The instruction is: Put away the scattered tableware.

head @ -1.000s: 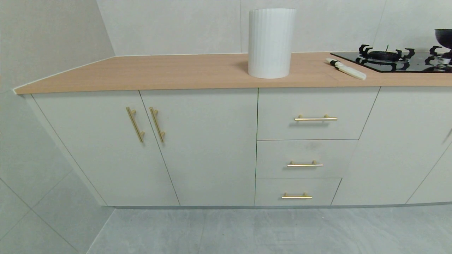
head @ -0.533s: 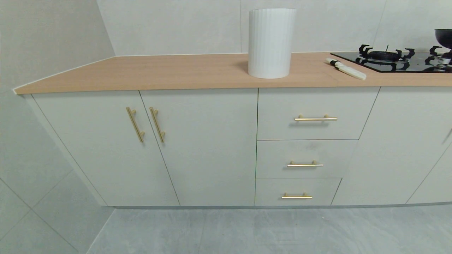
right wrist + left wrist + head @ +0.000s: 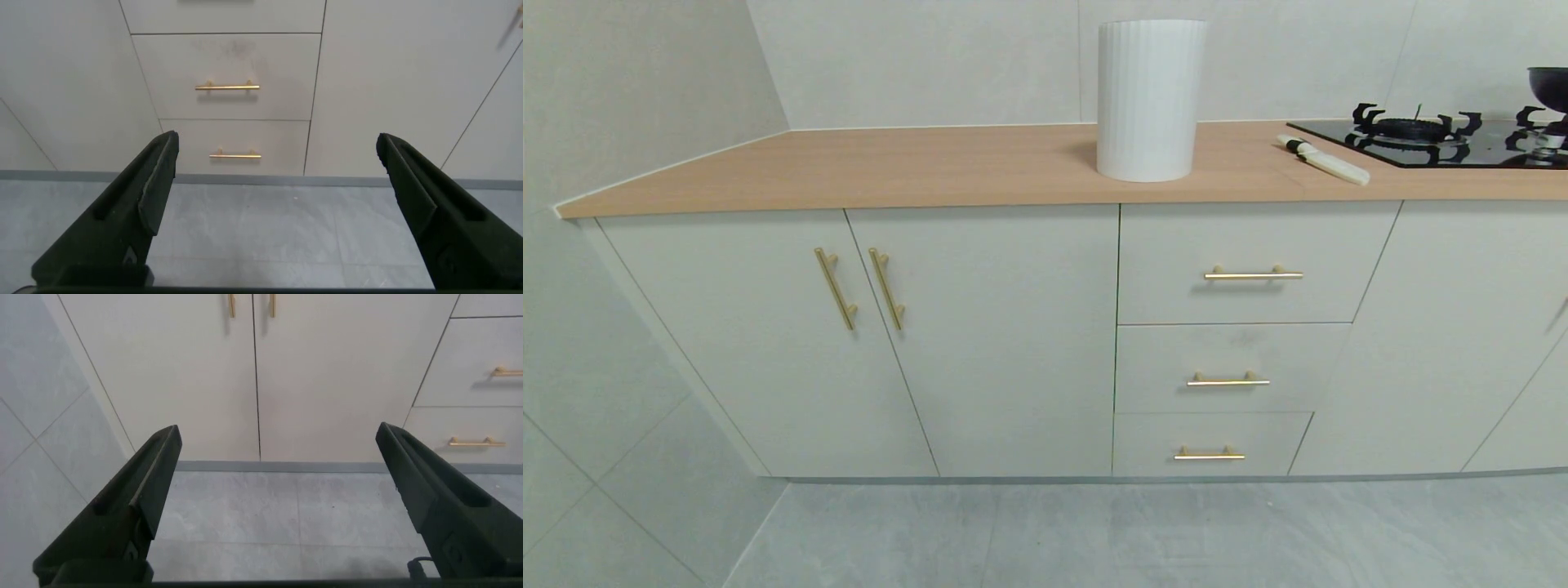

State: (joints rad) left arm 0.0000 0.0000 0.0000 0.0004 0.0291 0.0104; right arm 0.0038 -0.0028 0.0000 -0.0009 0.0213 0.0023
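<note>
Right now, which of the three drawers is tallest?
The top drawer, just under the countertop: its front is taller than the middle drawer and bottom drawer, and its gold handle is longest.

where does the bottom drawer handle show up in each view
Head view: the bottom drawer handle is on the lowest drawer, right of the double doors.
Left wrist view: the handle sits close beside one finger of the left gripper.
Right wrist view: the handle is seen between the open fingers of the right gripper.
Shared landmark: the grey plinth strip running just below it.
</note>
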